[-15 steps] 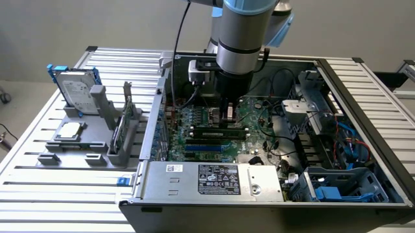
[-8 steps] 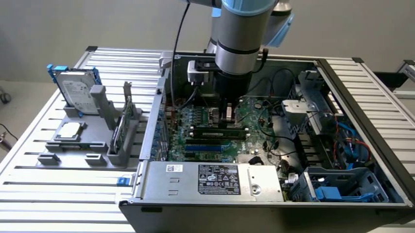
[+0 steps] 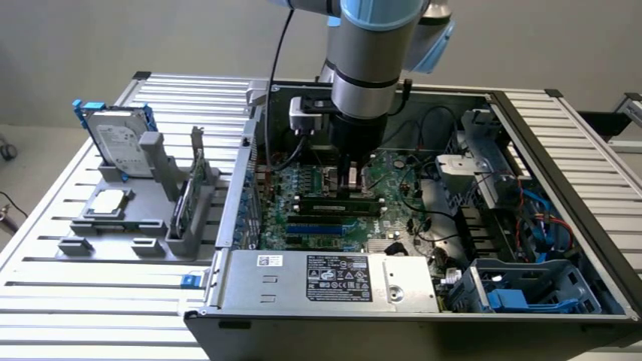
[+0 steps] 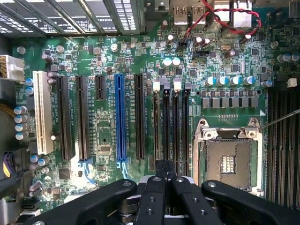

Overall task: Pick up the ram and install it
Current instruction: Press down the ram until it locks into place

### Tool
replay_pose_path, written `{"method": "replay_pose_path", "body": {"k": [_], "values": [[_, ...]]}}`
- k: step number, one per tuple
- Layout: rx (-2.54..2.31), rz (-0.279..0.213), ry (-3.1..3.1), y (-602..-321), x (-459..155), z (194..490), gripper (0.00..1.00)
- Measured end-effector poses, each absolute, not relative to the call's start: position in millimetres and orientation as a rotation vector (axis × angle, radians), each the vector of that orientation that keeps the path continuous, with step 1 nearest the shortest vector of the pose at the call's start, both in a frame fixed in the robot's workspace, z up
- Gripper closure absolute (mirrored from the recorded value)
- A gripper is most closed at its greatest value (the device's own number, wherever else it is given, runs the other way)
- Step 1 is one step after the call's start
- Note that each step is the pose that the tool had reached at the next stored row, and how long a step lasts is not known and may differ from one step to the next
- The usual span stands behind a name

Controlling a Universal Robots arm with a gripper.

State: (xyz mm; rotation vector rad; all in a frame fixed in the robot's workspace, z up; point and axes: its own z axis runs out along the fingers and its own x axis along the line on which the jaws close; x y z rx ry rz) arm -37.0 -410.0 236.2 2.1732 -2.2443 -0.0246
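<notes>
The ram [image 3: 336, 203], a long thin stick with dark chips, stands on edge in a black slot on the green motherboard [image 3: 301, 184] inside the open computer case. My gripper [image 3: 351, 192] hangs straight down over it, shut, with its tips at the stick's top edge. They do not pinch that edge; I cannot tell whether they rest on it. In the wrist view the black fingers [image 4: 154, 197] are closed together, the gripper [image 4: 164, 169] sitting above the row of memory slots [image 4: 171, 126].
A grey fixture [image 3: 131, 226] at the exterior view's left holds a hard drive in a blue frame [image 3: 116, 139] and a square processor chip [image 3: 108, 201]. The power supply [image 3: 331, 277], cables [image 3: 522, 210] and case walls crowd the board. An open processor socket [image 4: 229, 161] lies beside the slots.
</notes>
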Motion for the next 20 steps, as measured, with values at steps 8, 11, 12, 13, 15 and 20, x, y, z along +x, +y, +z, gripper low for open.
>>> {"method": "replay_pose_path", "body": {"k": [8, 11, 12, 13, 15, 20], "values": [[2.173, -0.025, -2.244, -409.6, -37.1, 231.3, 0.89], [2.173, -0.025, -2.244, -409.5, -37.1, 229.4, 0.89], [2.173, -0.024, -2.244, -409.5, -37.1, 228.8, 0.89], [2.172, -0.024, -2.244, -409.5, -37.1, 228.2, 0.89], [2.173, -0.024, -2.244, -409.4, -37.1, 226.4, 0.89], [2.173, -0.024, -2.244, -409.4, -37.1, 224.0, 0.89]]}}
